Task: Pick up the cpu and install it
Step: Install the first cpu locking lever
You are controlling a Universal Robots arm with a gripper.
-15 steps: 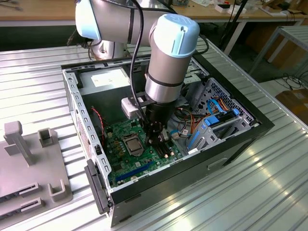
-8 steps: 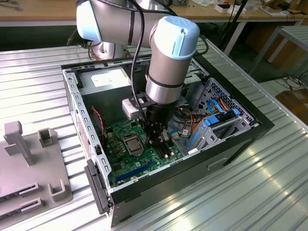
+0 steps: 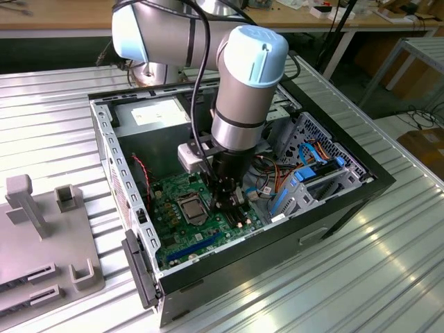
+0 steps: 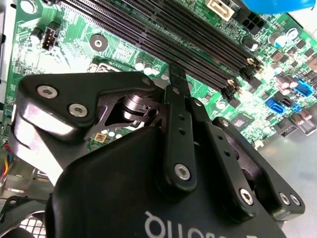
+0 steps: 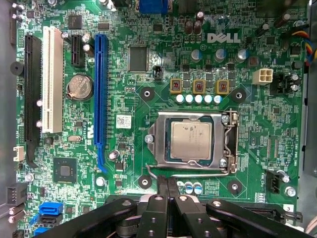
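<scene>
The cpu (image 5: 191, 140) already sits in the motherboard (image 5: 124, 148) socket, just beyond the fingertips of the tool (image 5: 167, 184), whose fingers are closed together, holding nothing.

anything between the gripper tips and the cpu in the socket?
In the first wrist view, only the socket's metal frame edge and its thin lever rod lie between the black gripper and the square silver-topped cpu; no loose object.

cpu (image 5: 191, 140) seated in socket (image 5: 190, 143), hand (image 5: 167, 186) fingers together beside it, green mobo (image 5: 237, 64)
</scene>
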